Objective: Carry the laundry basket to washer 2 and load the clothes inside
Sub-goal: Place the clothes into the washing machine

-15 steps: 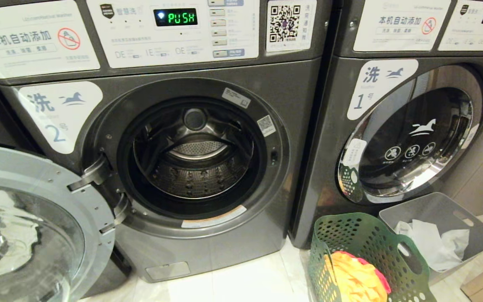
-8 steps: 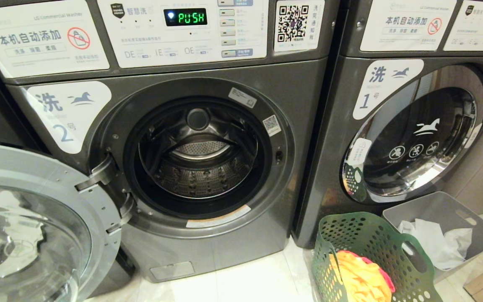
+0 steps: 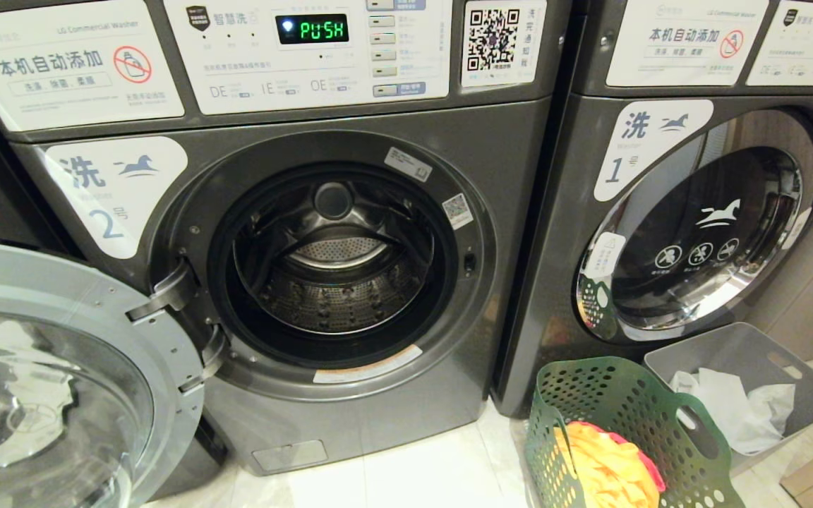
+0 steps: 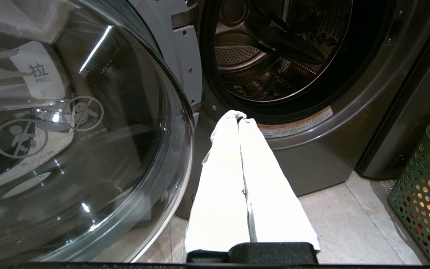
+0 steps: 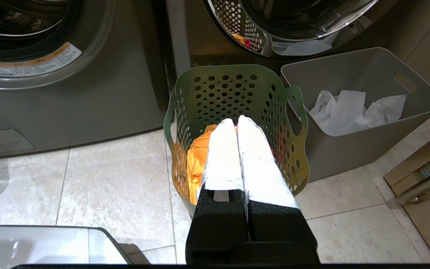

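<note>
Laundry basket [image 3: 632, 430], dark green and dotted with holes, stands on the tiled floor [image 3: 413, 473] in front of the machine labelled 1 [image 3: 696, 226], just right of washer 2 [image 3: 350, 268]. I see the clothes [image 3: 604, 469] inside it: a bright yellow garment on top with a strip of pink-red at its edge. A plain grey bin [image 3: 745, 360] holding white bag-like material [image 3: 731, 409] sits just beside the basket, to its right.

Washer 2 has its door [image 3: 61, 381] swung fully open to the left, and its drum [image 3: 336, 282] looks bare from here (the display above reads PUSH).

My left gripper [image 4: 237, 116] is pressed shut with nothing between its white fingers [image 4: 222, 179], pointing at the lower rim of washer 2's opening, beside the open glass door. My right gripper [image 5: 237, 121] is likewise closed and holding nothing, hanging over the basket with its tips above the yellow garment. Neither arm shows in the head view.
</note>
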Motion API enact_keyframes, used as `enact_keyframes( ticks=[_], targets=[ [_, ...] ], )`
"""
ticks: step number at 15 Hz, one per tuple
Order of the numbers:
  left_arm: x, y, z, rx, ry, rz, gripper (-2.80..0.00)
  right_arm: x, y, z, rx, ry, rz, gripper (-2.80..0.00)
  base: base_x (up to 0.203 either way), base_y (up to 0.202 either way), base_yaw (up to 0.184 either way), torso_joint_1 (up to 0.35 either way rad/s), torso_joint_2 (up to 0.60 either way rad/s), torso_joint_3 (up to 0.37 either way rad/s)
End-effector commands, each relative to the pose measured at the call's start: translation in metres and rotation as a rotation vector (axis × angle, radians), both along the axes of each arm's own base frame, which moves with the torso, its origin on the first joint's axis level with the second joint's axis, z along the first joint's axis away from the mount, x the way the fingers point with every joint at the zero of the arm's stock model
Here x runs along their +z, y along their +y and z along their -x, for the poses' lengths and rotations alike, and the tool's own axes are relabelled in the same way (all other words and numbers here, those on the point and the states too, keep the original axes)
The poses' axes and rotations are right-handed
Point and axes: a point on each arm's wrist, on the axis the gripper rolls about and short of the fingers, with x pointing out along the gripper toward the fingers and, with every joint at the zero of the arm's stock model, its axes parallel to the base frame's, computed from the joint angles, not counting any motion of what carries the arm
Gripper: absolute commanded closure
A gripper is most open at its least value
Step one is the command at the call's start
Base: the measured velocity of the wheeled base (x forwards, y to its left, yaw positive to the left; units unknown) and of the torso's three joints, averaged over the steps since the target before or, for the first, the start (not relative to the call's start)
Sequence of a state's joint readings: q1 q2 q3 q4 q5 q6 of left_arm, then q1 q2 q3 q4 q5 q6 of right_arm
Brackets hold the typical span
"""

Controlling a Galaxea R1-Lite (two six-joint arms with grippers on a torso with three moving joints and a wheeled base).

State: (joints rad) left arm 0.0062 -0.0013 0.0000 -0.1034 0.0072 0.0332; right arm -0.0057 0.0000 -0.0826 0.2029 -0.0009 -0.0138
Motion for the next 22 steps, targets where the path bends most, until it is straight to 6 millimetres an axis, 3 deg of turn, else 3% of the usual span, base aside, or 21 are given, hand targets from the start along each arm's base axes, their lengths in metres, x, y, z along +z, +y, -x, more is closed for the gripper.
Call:
enact_keyframes(
  ticks=[1,22],
  targets=[
    [-0.011,0.0,-0.0033,0.001,0.04,0.0,0.0,-0.0004,0.0,-0.0001,0.0,0.002,0.003,0.0,0.0,0.0,0.0,0.0,0.0,0.0],
    [-0.0109,0.0,-0.0033,0.0,0.039,0.001,0.0,-0.0004,0.0,-0.0001,0.001,0.002,0.003,0.0,0.0,0.0,0.0,0.0,0.0,0.0]
  ],
)
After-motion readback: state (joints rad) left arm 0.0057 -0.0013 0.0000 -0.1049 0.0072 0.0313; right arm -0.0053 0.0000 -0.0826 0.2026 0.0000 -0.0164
